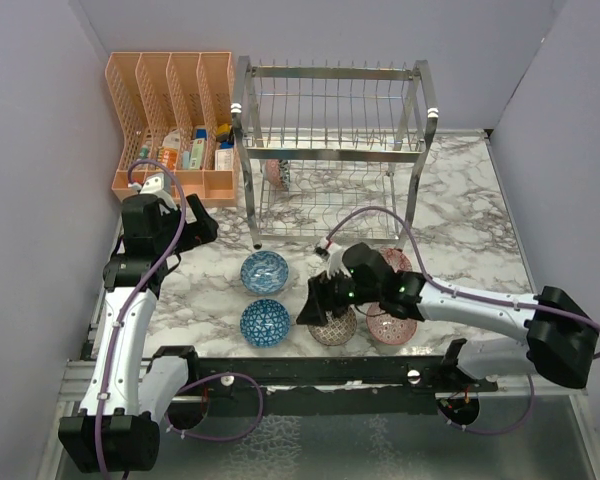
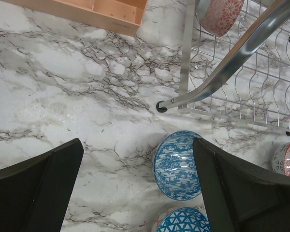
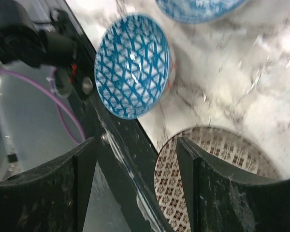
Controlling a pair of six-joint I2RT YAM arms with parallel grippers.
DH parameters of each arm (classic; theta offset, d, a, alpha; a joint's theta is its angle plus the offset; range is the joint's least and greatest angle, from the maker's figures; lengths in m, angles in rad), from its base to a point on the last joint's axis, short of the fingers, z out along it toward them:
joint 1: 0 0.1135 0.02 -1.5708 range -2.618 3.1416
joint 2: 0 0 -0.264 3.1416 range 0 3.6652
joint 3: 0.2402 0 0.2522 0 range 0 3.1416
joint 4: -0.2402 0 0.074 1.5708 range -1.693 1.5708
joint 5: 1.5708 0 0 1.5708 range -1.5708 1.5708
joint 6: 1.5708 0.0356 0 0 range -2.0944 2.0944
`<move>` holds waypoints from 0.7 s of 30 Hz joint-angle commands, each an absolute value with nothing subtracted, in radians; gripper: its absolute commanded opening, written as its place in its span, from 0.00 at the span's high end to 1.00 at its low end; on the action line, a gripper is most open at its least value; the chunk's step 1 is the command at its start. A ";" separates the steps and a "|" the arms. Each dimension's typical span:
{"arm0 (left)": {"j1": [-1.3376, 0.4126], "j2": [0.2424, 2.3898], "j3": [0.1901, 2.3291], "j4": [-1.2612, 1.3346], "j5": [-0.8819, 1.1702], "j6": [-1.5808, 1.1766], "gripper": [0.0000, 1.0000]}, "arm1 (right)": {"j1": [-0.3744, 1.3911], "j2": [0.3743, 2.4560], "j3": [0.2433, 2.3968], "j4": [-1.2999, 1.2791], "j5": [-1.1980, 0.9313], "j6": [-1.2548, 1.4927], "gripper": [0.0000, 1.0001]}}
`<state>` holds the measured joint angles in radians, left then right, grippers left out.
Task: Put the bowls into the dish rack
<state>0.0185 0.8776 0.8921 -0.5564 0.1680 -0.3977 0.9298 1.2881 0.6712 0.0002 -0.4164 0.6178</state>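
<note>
The metal wire dish rack (image 1: 330,153) stands at the back; a pink-red bowl (image 1: 277,172) sits on edge in its lower tier, also in the left wrist view (image 2: 220,14). On the marble are a blue flowered bowl (image 1: 265,272), a blue lattice bowl (image 1: 265,322), a brown-beige bowl (image 1: 333,328), a pink bowl (image 1: 392,328) and a reddish bowl (image 1: 398,262) half hidden by the right arm. My right gripper (image 3: 135,150) is open, one finger over the brown-beige bowl (image 3: 222,142), the other over the front rail. My left gripper (image 2: 137,193) is open and empty, left of the flowered bowl (image 2: 176,164).
An orange mesh organizer (image 1: 170,90) holding small packets stands at the back left, next to the rack. The rack's leg (image 2: 222,72) slants just beyond the left gripper. A black rail (image 1: 320,370) runs along the table's front edge, close to the front bowls.
</note>
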 commanded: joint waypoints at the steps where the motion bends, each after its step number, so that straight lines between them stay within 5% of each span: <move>1: 0.021 0.846 0.878 -0.542 0.160 -0.417 0.01 | 1.067 1.213 0.672 -0.215 -0.122 0.587 0.34; 21: 0.021 0.813 0.863 -0.573 0.161 -0.424 0.01 | 1.352 1.325 0.811 -0.507 0.239 0.599 0.36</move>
